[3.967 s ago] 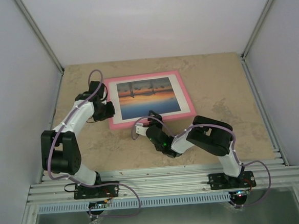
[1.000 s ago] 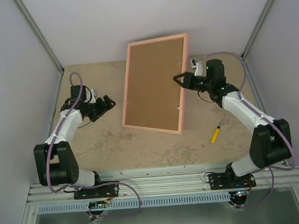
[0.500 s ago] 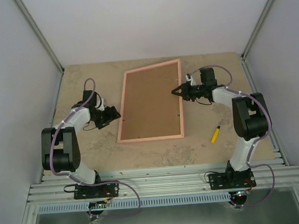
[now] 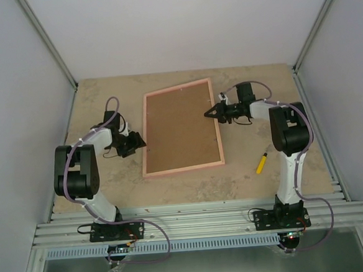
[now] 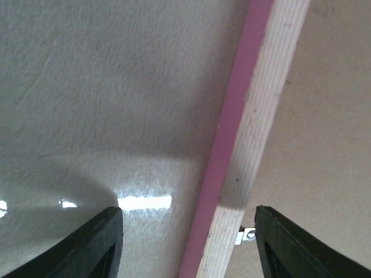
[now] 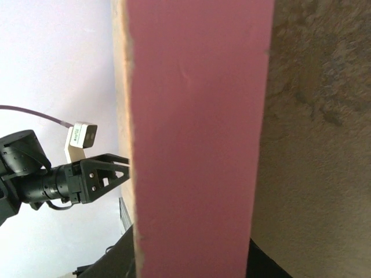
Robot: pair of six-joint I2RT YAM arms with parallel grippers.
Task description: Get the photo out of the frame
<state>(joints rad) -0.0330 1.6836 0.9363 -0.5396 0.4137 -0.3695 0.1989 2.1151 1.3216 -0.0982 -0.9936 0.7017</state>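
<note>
1. Now that the frame, tilted up a second ago, has come down nearer the worktop, its right edge still raised, with its brown back upward, we can reach the backing.
2. Our right tool is opening at the right edge. Our left tool has arrived astride the left edge, its jaws narrowing but not touching.
3. We cannot see the photo; we judge it still inside, face down.
</note>
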